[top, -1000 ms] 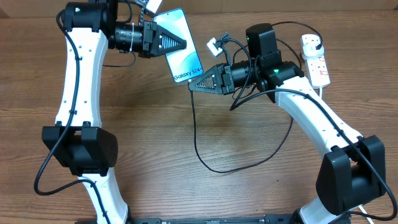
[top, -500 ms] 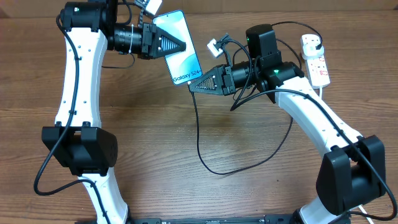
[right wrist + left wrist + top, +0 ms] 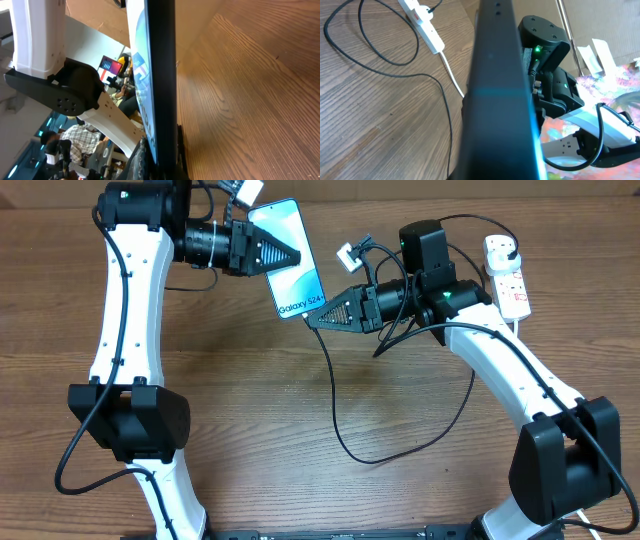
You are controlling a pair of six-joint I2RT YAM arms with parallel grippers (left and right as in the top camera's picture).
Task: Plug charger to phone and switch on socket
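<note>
Black-edged phone [image 3: 298, 280] is clamped in my left pincer [image 3: 288, 254]; my right pincer [image 3: 312, 320], closed on the charger [image 3: 345, 435] tip, seems just short of its port. The socket [image 3: 510, 288] switch is untouched.

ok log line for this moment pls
left gripper: shut on phone | right gripper: shut on charger, tip at phone's lower edge | connector seated: cannot tell | socket: untouched

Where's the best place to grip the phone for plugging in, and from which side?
Its flat faces at mid-length, from a long edge, as the left gripper holds the phone: thin and slab-like, bottom end free for the cable.
</note>
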